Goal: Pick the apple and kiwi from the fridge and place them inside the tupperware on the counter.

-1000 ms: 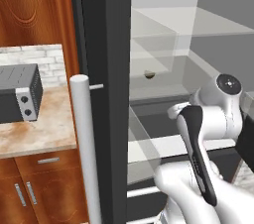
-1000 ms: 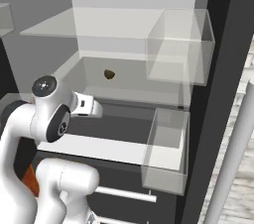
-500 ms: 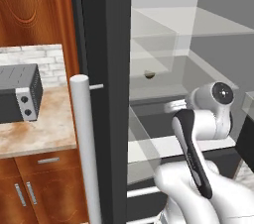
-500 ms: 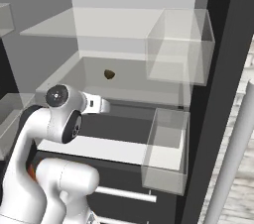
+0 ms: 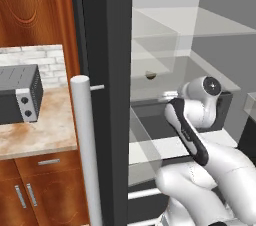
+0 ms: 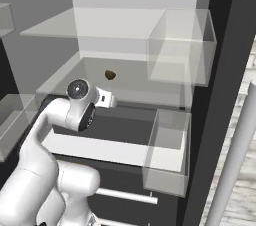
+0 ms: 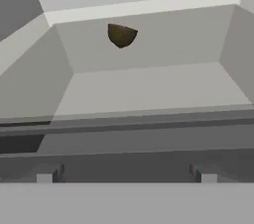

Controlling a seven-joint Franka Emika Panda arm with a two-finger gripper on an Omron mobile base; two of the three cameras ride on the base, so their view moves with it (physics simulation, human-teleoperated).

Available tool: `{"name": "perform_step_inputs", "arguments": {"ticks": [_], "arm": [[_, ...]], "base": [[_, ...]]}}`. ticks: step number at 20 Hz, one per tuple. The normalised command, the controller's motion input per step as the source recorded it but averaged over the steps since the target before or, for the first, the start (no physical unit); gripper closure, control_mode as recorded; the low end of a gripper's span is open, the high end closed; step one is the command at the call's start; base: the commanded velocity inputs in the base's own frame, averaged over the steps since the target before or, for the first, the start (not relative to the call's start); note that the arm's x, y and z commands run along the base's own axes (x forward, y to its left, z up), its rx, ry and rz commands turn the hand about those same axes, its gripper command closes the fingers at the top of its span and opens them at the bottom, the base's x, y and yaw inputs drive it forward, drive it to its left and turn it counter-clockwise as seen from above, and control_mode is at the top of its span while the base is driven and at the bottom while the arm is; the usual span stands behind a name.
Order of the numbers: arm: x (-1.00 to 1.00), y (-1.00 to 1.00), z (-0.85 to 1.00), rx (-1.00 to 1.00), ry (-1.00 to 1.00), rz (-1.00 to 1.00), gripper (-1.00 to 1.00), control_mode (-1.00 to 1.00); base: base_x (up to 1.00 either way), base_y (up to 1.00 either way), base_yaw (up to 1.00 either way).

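While I look into the fridge, I see the kiwi far back on its pale shelf, near the back wall. My tool is wide apart and holds nothing, well apart from the kiwi, at the front of the fridge.

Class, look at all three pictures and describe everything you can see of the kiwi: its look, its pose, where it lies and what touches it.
The kiwi is a small, dark olive-brown, rounded fruit with a dull skin. It lies alone on a pale shelf deep inside the fridge, close to the back wall. It is a half kiwi with a flat cut face at its top in the hand view, so it shows as a half-round. Nothing but the shelf touches it. The open gripper is well short of it.
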Motion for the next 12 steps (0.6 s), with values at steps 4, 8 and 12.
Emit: {"name": "perform_step_inputs", "arguments": {"ticks": [4, 8, 12], "arm": [[0.67, 0.0, 0.08, 0.09, 0.16, 0.0, -1.0, -1.0], [0.56, 0.0, 0.0, 0.0, 0.04, 0.0, -1.0, -1.0], [0.47, 0.0, -0.15, 0.0, -0.02, 0.0, -1.0, -1.0]], "base": [[0.0, 0.0, 0.0], [0.0, 0.0, 0.0], [0.0, 0.0, 0.0]]}}
